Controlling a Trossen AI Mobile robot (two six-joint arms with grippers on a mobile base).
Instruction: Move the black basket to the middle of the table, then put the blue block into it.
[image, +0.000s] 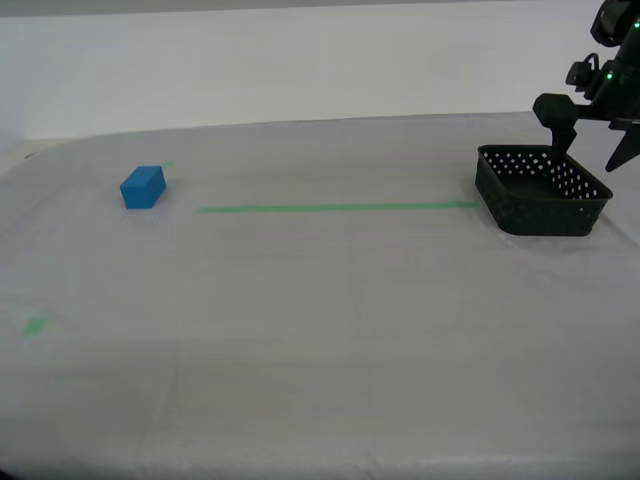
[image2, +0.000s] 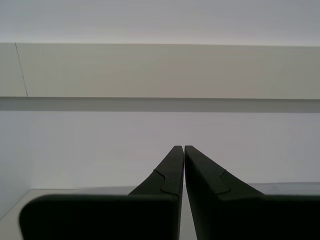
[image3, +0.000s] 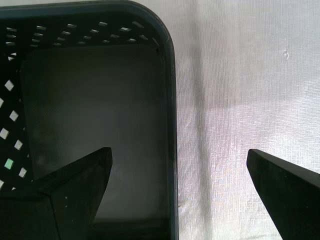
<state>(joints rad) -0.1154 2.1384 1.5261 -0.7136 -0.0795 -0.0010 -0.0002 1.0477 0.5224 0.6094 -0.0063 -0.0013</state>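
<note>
Exterior view: the black basket (image: 541, 189) sits at that view's right end of the table (image: 320, 330), far from the blue block (image: 143, 186), with my first gripper (image: 590, 140) hovering over its far wall. First wrist view: its jaws are spread wide, straddling the basket wall (image3: 171, 125), one fingertip (image3: 95, 170) inside and one outside, seemingly lined up to pinch it for dragging. Second wrist view: my second gripper (image2: 180, 150) has jaws pressed together on nothing, facing a blank wall.
</note>
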